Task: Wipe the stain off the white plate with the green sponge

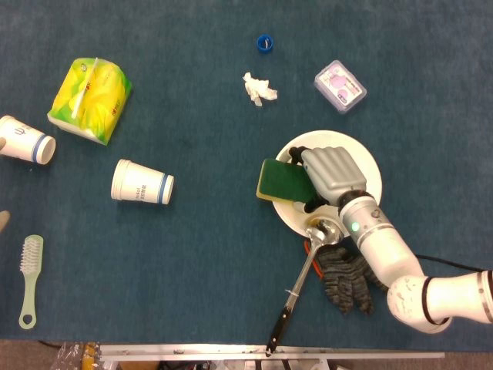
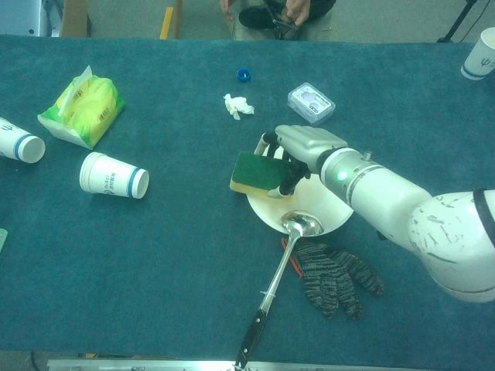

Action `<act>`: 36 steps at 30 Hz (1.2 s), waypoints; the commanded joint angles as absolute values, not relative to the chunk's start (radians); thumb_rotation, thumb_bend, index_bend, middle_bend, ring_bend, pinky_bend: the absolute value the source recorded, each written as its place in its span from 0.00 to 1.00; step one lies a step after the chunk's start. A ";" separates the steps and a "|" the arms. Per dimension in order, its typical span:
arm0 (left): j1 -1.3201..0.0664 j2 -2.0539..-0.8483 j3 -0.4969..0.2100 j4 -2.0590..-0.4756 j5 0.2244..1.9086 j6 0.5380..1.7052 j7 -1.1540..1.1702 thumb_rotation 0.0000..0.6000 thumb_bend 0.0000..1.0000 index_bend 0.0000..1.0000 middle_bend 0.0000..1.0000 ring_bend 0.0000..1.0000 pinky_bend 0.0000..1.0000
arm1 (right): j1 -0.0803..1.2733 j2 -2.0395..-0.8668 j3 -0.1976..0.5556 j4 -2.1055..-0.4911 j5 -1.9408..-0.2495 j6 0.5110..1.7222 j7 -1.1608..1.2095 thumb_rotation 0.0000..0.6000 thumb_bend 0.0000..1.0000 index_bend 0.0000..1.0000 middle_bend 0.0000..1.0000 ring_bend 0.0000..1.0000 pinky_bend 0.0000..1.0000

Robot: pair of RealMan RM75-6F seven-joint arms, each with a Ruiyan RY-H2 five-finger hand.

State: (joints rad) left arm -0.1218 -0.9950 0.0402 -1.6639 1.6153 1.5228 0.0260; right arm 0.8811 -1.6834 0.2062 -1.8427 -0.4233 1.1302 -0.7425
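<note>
right hand (image 1: 333, 171) gripping green sponge (image 1: 283, 181), white plate (image 1: 368, 160), no legible writing

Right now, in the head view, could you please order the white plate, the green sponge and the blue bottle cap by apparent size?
1. white plate
2. green sponge, held by the right hand
3. blue bottle cap

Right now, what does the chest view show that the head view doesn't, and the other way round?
Only the chest view shows a person beyond the table's far edge and a paper cup at the far right. Only the head view shows the brush at the near left. Both show the right hand holding the green sponge at the white plate's left rim, with a ladle and a glove nearby.
</note>
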 commanded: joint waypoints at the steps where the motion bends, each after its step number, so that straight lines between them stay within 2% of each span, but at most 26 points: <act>1: -0.120 -0.993 0.039 -1.663 1.617 1.524 0.023 1.00 0.18 0.15 0.13 0.05 0.16 | 0.887 -1.649 0.205 -1.877 -0.432 1.135 -0.750 1.00 0.19 0.30 0.34 0.37 0.64; 9: -0.120 -0.992 0.036 -1.662 1.618 1.512 0.007 1.00 0.18 0.15 0.13 0.05 0.16 | 0.918 -1.530 0.189 -1.981 -0.403 1.186 -0.834 1.00 0.19 0.31 0.35 0.37 0.64; 20: -0.116 -0.997 0.033 -1.653 1.623 1.509 -0.012 1.00 0.18 0.15 0.13 0.05 0.16 | 0.923 -1.439 0.097 -2.002 -0.326 1.192 -0.888 1.00 0.19 0.31 0.35 0.37 0.64; 28: -0.115 -1.005 0.031 -1.643 1.621 1.503 -0.020 1.00 0.18 0.15 0.13 0.05 0.16 | 0.929 -1.456 0.083 -1.960 -0.324 1.183 -0.877 1.00 0.19 0.31 0.35 0.37 0.64; 36: -0.108 -1.008 0.030 -1.622 1.616 1.504 -0.044 1.00 0.18 0.15 0.13 0.05 0.16 | 0.955 -1.535 0.087 -1.891 -0.298 1.179 -0.890 1.00 0.19 0.31 0.35 0.37 0.64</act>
State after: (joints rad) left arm -0.1090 -1.0079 0.0304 -1.6237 1.6170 1.5035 -0.0423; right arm 0.9493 -1.5254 0.0851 -1.9003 -0.3036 1.1780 -0.8855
